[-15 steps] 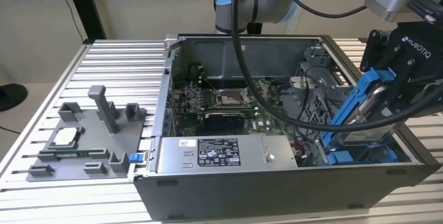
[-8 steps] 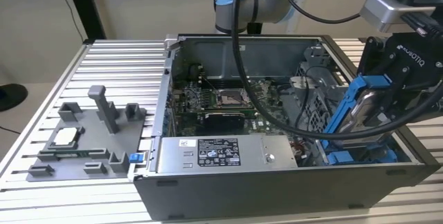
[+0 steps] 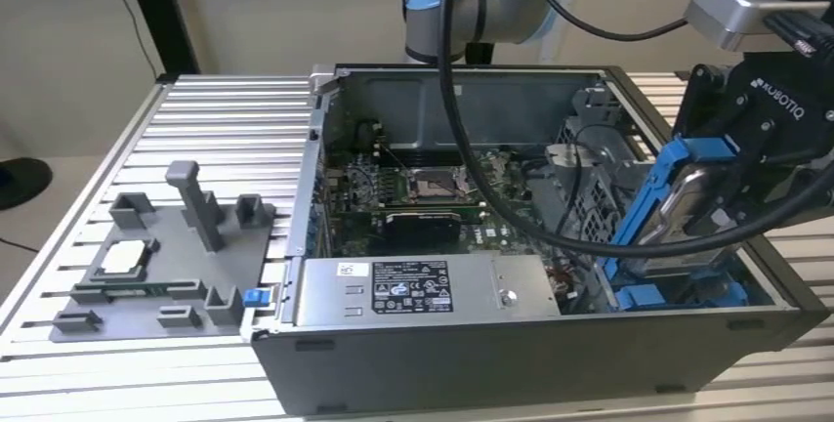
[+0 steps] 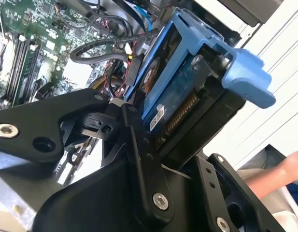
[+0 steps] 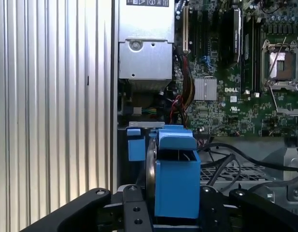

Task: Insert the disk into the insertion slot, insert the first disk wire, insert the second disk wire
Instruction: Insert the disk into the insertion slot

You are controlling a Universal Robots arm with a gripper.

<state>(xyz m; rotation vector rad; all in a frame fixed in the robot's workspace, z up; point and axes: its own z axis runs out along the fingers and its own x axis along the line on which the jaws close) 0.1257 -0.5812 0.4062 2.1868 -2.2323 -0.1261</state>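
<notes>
While in the pincer [image 5: 174, 209], disk [image 3: 683, 209] steeply upright.

The gripper [image 3: 713, 192] hangs almost straight down, clamped on the disk [image 3: 665, 195]

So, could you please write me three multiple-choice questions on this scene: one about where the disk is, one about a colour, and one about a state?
1. Where is the disk?
A. In the gripper, above the open computer case.
B. On the ribbed table.
C. Flat on the motherboard.

2. What colour is the carrier around the disk?
A. Red.
B. Yellow.
C. Blue.

3. How does the disk stand relative to the insertion slot?
A. Seated flat inside it.
B. Tilted steeply over it, not seated.
C. Lying underneath it.

Answers:
1 A, because the gripper clamps the disk over the case at the exterior view's right.
2 C, because the frame is bright blue in both wrist views.
3 B, because the disk slants upward above the slot's blue rails.
</notes>
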